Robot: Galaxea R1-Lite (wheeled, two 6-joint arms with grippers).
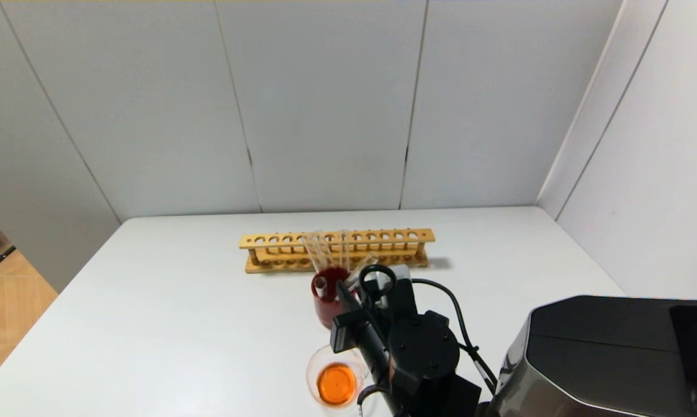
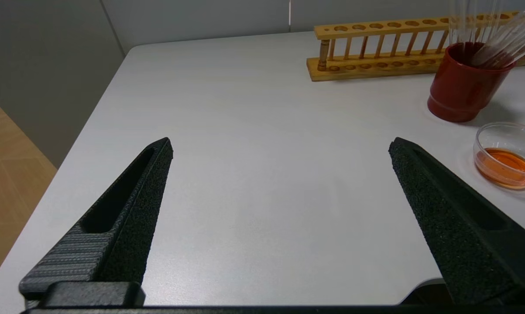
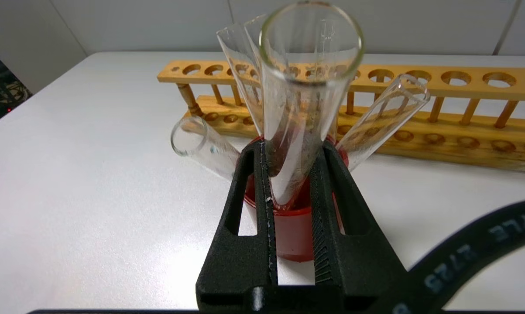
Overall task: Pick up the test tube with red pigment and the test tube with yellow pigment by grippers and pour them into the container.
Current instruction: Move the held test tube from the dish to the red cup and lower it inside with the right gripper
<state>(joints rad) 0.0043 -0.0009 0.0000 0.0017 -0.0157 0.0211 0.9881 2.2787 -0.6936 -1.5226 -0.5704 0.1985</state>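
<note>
My right gripper is shut on a clear test tube that stands upright with its lower end at the mouth of the dark red cup. The tube shows no liquid, only faint reddish residue, so I cannot tell which pigment tube it is. In the head view this gripper is at the cup. The container is a low clear beaker holding orange liquid, nearer me than the cup. My left gripper is open and empty over bare table, left of the container.
At least four other empty clear tubes lean out of the red cup. A wooden tube rack stands empty behind the cup along the back of the white table. A black cable loops beside my right gripper.
</note>
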